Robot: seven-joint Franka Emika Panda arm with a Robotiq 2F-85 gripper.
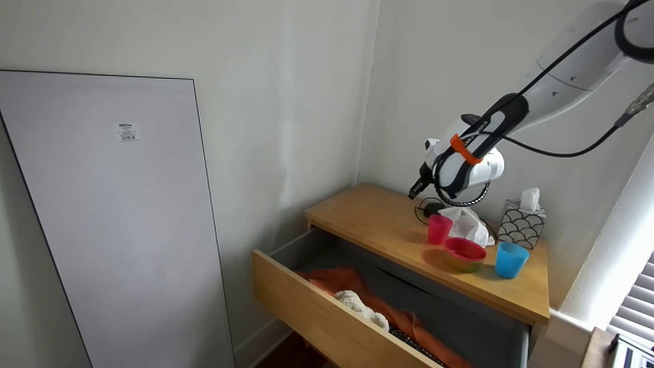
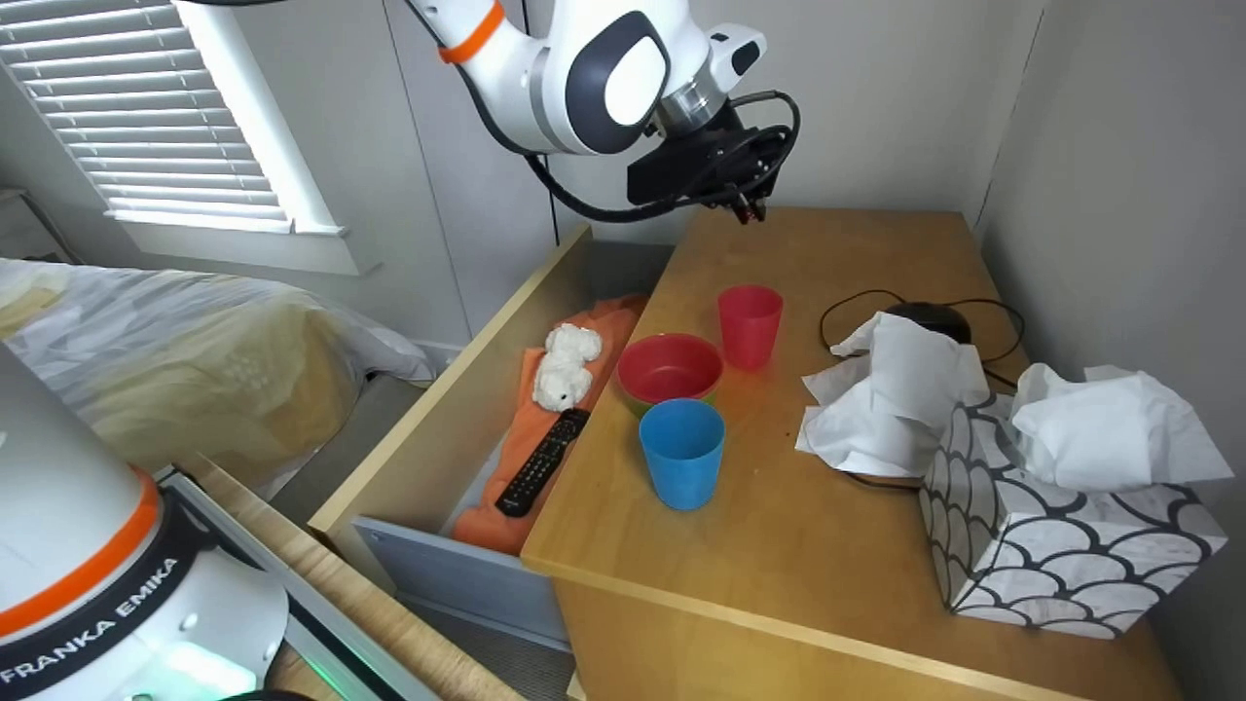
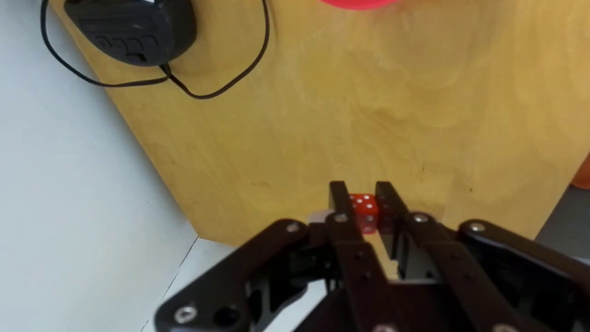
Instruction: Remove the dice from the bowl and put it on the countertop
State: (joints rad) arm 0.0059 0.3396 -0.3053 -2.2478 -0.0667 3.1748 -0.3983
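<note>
gripper (image 3: 362, 199) pinches red die (image 3: 366, 216) above open countertop (image 3: 322, 138) between red cup (image 2: 750, 329) and edge (image 2: 857, 212).

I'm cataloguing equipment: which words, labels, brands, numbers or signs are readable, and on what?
"FRANKA EMIKA": black band on white robot base.
Too small: printed white sticker on tall grey panel.
Blurred: markings on long black remote control.
Partly hidden, blurred: lettering on black stripe of white arm.
</note>
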